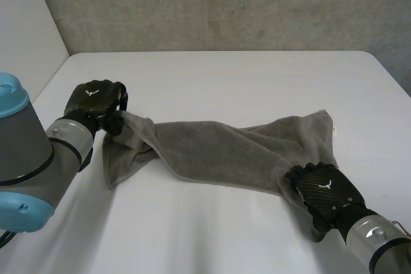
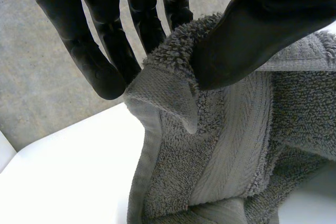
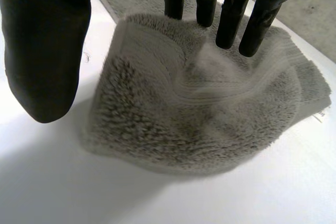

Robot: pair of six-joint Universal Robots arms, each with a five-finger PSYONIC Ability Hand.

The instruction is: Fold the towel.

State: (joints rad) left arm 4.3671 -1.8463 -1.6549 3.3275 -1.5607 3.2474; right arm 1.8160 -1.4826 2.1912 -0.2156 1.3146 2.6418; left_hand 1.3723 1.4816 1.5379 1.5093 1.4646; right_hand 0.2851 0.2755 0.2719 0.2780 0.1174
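- The left hand (image 1: 96, 102) is closed on a corner of the towel (image 1: 218, 149). In the left wrist view the corner sits pinched between the thumb (image 2: 247, 35) and the fingers (image 2: 102, 61).
- That corner is towards the left edge of the tabletop (image 1: 225, 75) and looks lifted a little off it, with the cloth below it sagging in a loose pucker.
- The right hand (image 1: 326, 190) is over the towel's near right corner, close to the near edge of the tabletop. Its fingers (image 3: 231, 19) are straight with the tips down on the pile, and its thumb (image 3: 42, 61) stands apart from the cloth, so it has hold of nothing.
- The towel runs across the middle of the tabletop from one hand to the other as a twisted, rumpled band. Its far right corner lies flat.
- Progress, as I judge it: early. One corner is gripped, the other is only touched, and no tidy fold shows.
- What seems left: get a hold with the right hand, pull the cloth flat and square, bring one edge over onto the other, then smooth it.
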